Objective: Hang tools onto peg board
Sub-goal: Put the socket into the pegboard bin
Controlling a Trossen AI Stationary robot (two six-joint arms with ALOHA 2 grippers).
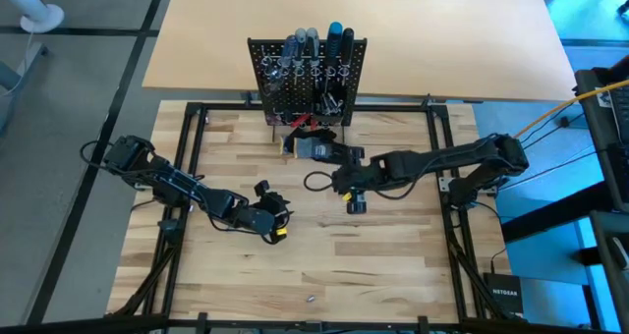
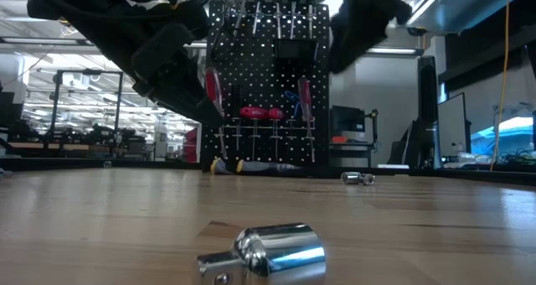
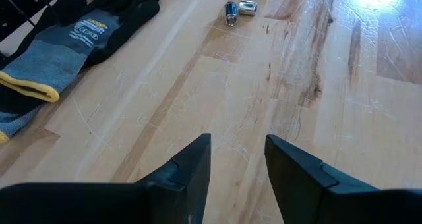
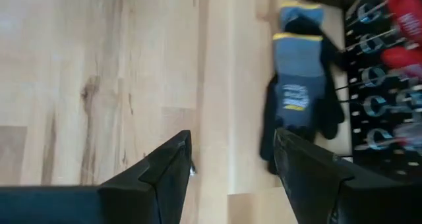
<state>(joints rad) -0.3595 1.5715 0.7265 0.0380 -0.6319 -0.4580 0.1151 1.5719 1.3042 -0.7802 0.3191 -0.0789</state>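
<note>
Item 1, peg board (image 1: 307,79): upright black perforated panel at top centre of the high view, at the desk's (image 1: 393,265) far edge. The screwdrivers (image 1: 313,43) stand in its top row, handles up. The low view shows the front: red-handled drivers (image 2: 261,114) hanging mid-panel.

Item 2, silver socket (image 2: 272,251): lies on the desk at bottom centre of the low view. A second small silver piece (image 2: 358,178) lies near the board's foot, right of centre.

Item 3, work gloves (image 4: 298,85): grey and black, yellow-cuffed, lying just before the board; seen plainly in the wrist views.

Item 4, left tool (image 1: 272,219): lower left of centre in the high view, fingers apart, nothing between them.

Item 5, right tool (image 1: 339,177): centre, arm stretched in from the right, fingers apart, empty.
</note>
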